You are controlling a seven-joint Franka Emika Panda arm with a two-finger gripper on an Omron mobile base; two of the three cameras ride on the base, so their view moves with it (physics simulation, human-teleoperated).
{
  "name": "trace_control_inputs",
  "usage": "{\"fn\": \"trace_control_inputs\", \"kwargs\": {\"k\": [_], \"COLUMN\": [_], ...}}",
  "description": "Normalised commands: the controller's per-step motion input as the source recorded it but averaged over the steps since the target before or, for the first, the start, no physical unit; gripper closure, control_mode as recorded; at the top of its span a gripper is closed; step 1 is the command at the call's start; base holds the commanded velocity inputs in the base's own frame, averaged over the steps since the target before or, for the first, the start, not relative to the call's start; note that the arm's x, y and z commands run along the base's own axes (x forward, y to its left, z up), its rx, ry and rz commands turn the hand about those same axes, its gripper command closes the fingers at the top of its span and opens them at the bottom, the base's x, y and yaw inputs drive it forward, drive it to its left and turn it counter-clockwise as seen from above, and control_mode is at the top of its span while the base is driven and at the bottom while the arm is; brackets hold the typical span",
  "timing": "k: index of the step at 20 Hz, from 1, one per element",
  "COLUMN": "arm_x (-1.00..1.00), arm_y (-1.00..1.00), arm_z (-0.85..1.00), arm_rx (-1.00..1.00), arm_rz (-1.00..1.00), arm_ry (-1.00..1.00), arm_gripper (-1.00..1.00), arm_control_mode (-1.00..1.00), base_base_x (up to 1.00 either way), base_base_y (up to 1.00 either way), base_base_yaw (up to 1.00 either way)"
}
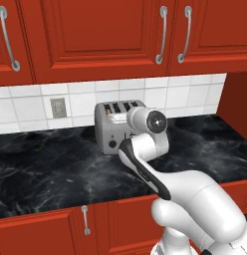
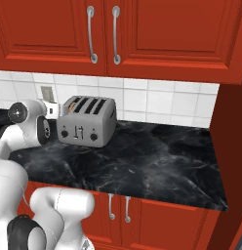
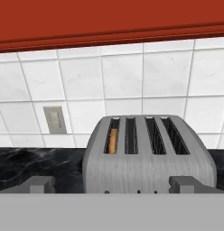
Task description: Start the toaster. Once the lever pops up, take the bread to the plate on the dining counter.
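Grey brushed metal is sitting straight ahead of my gripper [image 3: 112, 185]: the toaster [image 3: 147, 155], standing on the black marble table [image 3: 23, 164] against the white tiled wall [image 3: 123, 76]. I am holding my gripper wide apart, with nothing between its fingertips [image 3: 39, 184], and I am facing the toaster's front from just short of it, level with its upper edge, not touching it. To the left of my gripper and further back, a grey wall socket [image 3: 55, 119] is showing on the tiles. Moving right, the leftmost of the four slots is holding the bread [image 3: 113, 140], a tan slice sitting low inside it; the other three slots to the right are looking dark. In the right base view, two black knobs [image 2: 93, 137] and thin sliders are lining the toaster's front, and the table is stretching away to the right of it. Red cabinets [image 3: 109, 18] are hanging above.
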Motion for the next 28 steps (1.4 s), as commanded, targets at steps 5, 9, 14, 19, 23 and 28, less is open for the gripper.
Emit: {"fn": "trace_control_inputs", "kwargs": {"k": [5,9,14,19,23,28], "arm_x": [0.03,0.00,0.00,0.00,0.00,0.00], "arm_y": [0.00,0.00,0.00,0.00,0.00,0.00], "arm_z": [-0.08,-0.11,0.00,0.00,0.00,0.00], "arm_rx": [0.00,0.00,0.00,0.00,0.00,0.00], "arm_rz": [0.00,0.00,0.00,0.00,0.00,0.00], "arm_ry": [0.00,0.00,0.00,0.00,0.00,0.00], "arm_gripper": [-1.00,-1.00,-1.00,-1.00,-1.00,-1.00], "arm_control_mode": [-1.00,-1.00,-1.00,-1.00,-1.00,-1.00], "base_base_x": [0.00,0.00,0.00,0.00,0.00,0.00], "base_base_y": [0.00,0.00,0.00,0.00,0.00,0.00], "base_base_yaw": [0.00,0.00,0.00,0.00,0.00,0.00]}}
